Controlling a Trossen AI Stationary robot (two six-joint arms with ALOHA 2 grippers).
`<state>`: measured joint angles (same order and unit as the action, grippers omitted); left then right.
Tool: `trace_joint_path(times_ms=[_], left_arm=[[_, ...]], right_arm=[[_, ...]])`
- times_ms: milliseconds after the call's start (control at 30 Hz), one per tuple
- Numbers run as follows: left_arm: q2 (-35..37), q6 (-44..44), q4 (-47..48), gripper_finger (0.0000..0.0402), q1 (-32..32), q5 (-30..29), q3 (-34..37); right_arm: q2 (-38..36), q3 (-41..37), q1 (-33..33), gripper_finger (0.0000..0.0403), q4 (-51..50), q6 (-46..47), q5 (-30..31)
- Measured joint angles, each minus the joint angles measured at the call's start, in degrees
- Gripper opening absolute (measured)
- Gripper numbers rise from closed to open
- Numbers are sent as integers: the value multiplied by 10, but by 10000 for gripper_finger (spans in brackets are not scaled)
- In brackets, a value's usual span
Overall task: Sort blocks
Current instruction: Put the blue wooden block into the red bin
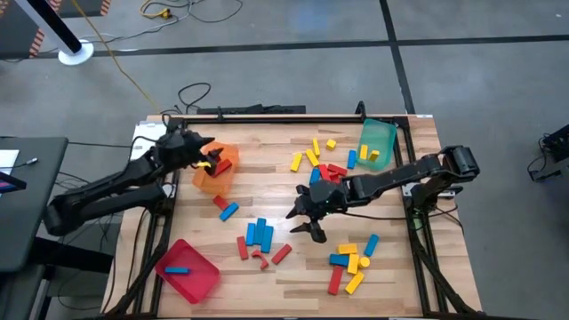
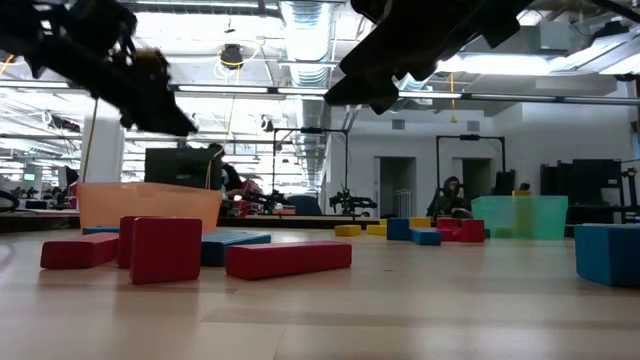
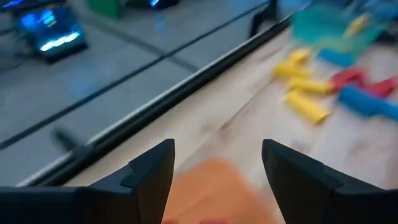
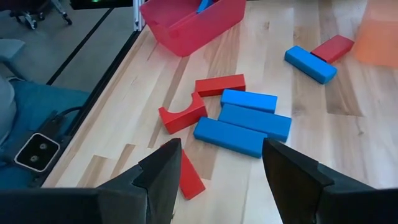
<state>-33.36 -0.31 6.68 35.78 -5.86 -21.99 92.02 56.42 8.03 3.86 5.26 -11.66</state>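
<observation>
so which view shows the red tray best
The high view: the whole red tray shows near the table's front left corner, one blue block inside. The right wrist view catches only part of it. The low and left wrist views miss it.

Robotics lab: open hall with ceiling ducting (image 2: pixel 305 25), further robot rigs (image 2: pixel 455 165), monitors (image 2: pixel 178 165) behind the wooden table (image 2: pixel 400 310).

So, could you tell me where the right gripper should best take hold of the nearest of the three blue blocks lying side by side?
Probably across the middle of that blue block, from straight above, with the open right gripper turned so its fingers close on the two long sides. It lies flat, and its near long side is free; the far side sits close against the next blue block, so clearance there is tight.
</observation>
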Motion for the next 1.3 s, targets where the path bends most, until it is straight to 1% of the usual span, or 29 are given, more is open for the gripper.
trace_joint_path(times_ms=[167, 333, 600, 800, 933, 1100, 1300], left_arm=[[42, -9, -1, 238, -54, 57, -28], [58, 0, -2, 238, -136, 113, -51], [41, 18, -10, 238, -298, 118, -56], [-9, 42, -55, 238, -415, 117, -56], [-64, 50, -82, 238, -473, 103, -56], [-140, 46, -108, 238, -518, 72, -56], [-208, 24, -146, 238, -546, 65, -56]], right_arm=[[0, 0, -2, 238, 0, -11, 0], [0, 0, 8, 238, -1, -31, -2], [0, 0, 27, 238, -8, -58, -2], [0, 0, 40, 238, -17, -58, -2], [16, 0, 54, 238, -1, -70, -2], [68, 0, 67, 238, 57, -102, -2], [136, 2, 54, 238, 129, -141, -1]])
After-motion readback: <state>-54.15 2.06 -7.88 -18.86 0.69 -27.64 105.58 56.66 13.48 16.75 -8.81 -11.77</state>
